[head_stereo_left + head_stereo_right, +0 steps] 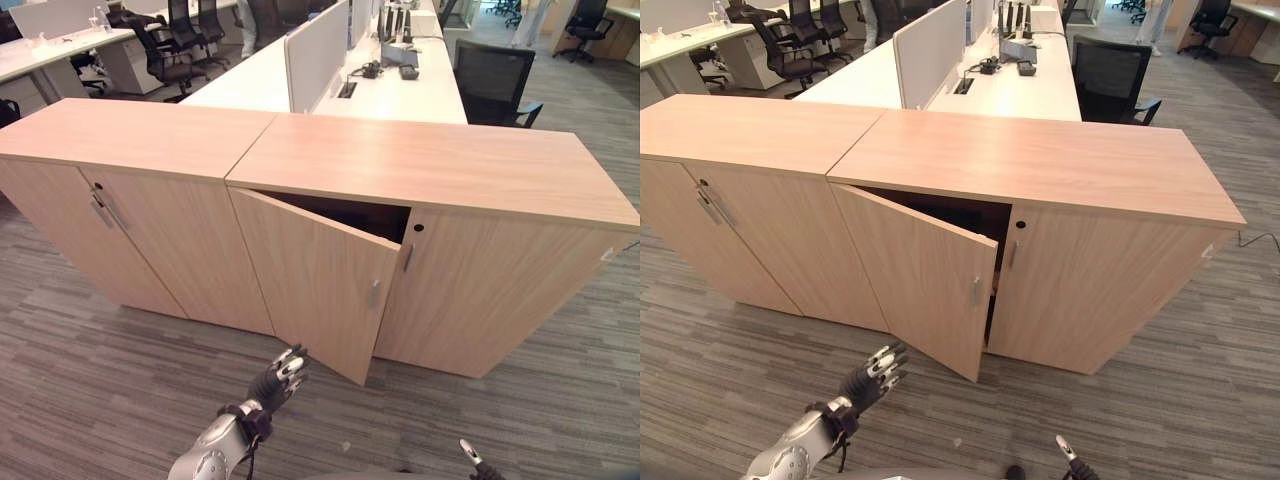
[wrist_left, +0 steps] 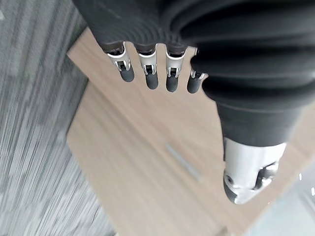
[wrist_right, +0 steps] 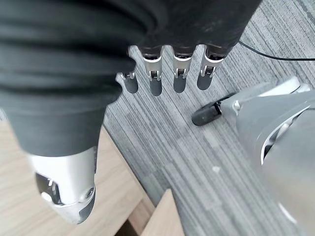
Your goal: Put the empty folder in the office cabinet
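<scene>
Left hand (image 1: 279, 378) open, empty, near the ajar cabinet door (image 1: 315, 280); right hand (image 3: 162, 73) seemingly open too.

No readable text, label, number or sign on the cabinet (image 1: 430, 170) or elsewhere

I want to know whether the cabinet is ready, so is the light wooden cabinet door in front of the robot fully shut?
No, the light wooden cabinet door stands partly open, showing a dark gap behind its top edge.
</scene>
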